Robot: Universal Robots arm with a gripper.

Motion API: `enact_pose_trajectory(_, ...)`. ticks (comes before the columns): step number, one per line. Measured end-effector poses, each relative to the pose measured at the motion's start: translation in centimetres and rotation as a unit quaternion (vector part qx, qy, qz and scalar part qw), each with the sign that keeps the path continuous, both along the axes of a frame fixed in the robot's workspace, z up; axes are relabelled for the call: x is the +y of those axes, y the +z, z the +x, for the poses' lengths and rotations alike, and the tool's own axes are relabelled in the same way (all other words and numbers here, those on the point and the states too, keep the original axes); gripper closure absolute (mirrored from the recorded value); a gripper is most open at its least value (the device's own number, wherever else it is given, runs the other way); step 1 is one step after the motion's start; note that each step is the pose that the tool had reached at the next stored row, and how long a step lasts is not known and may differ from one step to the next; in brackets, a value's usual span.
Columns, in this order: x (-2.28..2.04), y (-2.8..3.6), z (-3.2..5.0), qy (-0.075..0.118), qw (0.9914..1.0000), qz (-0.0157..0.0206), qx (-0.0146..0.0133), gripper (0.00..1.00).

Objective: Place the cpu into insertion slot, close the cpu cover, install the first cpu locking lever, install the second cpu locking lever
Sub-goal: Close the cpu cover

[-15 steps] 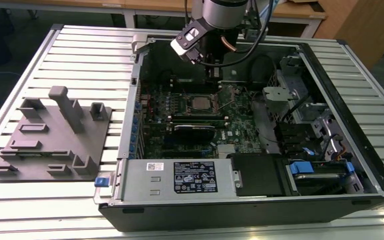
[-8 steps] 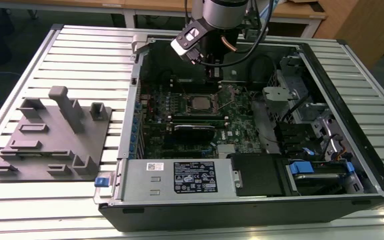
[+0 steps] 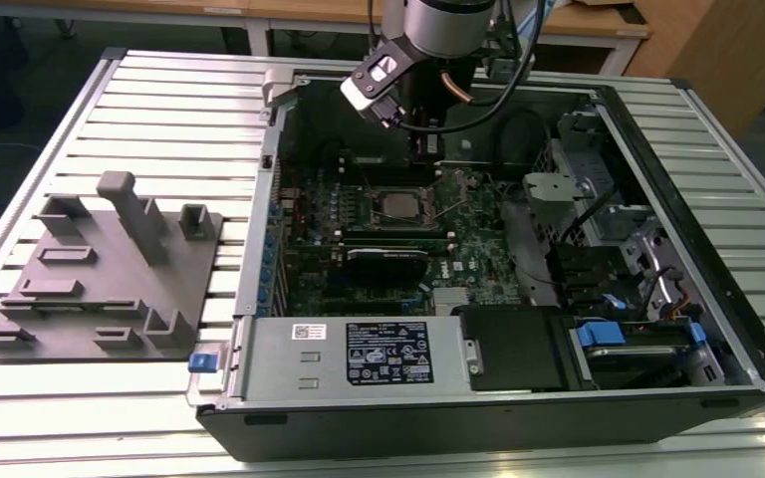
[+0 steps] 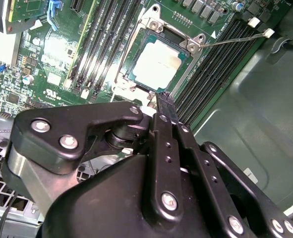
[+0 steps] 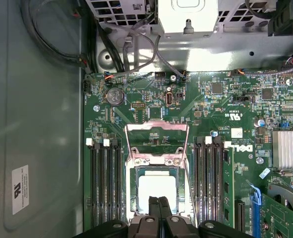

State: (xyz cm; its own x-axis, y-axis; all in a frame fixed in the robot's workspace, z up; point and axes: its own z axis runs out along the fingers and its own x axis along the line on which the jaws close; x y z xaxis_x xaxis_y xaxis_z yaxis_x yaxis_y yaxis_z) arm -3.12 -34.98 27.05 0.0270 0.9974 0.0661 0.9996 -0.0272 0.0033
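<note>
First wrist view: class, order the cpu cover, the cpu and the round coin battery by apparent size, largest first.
1. cpu cover
2. cpu, partly hidden by the tool
3. coin battery
The cover looks flipped open, so nearness to the camera may inflate its lead over the cpu.

1. My arm point(image 3: 446, 25) comes in from above, with its wrist hardly tipped.
2. My gripper point(image 5: 159, 200) points down.
3. Its two black fingers point(image 5: 154, 209) are pressed tight together, tips touching.
</note>
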Motion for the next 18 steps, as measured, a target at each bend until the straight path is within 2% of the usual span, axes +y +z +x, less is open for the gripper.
enact_pose_trajectory(18,0.0,0.0,0.26,0.0,1.0,0.0,0.0,0.89)
